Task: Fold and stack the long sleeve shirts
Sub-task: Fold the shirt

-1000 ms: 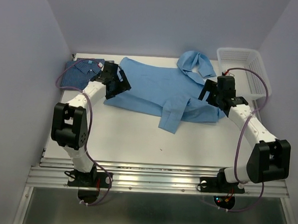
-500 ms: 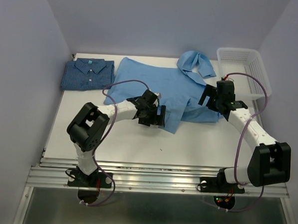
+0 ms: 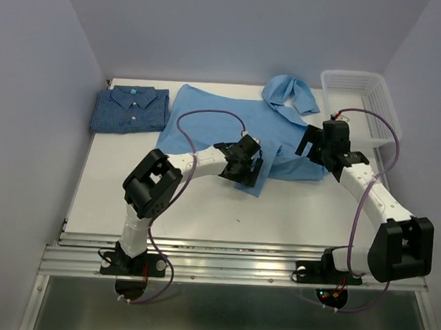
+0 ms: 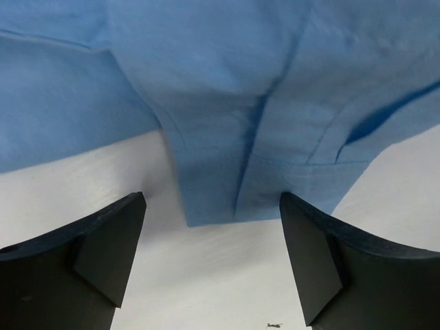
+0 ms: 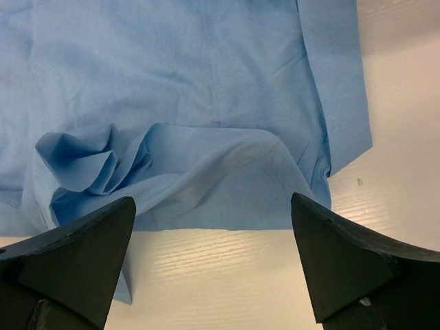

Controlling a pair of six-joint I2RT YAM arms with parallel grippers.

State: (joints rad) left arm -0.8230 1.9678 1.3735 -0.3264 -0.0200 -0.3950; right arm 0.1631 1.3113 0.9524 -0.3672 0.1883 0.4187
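Note:
A light sky-blue long sleeve shirt lies spread across the middle of the table, a sleeve folded over at the back right. One sleeve hangs toward the front, ending in a cuff. A darker checked shirt sits folded at the back left. My left gripper is open just over that cuff. In the left wrist view the cuff lies just ahead of the spread fingers, with bare table between them. My right gripper is open at the shirt's right edge. In the right wrist view the crumpled hem lies ahead of the fingers.
A white mesh basket stands at the back right corner, close behind the right arm. Pale walls enclose the table on three sides. A metal rail runs along the near edge by the arm bases.
My left arm has swung from the folded checked shirt at the back left across to the sleeve cuff in the middle. The right gripper has barely shifted.

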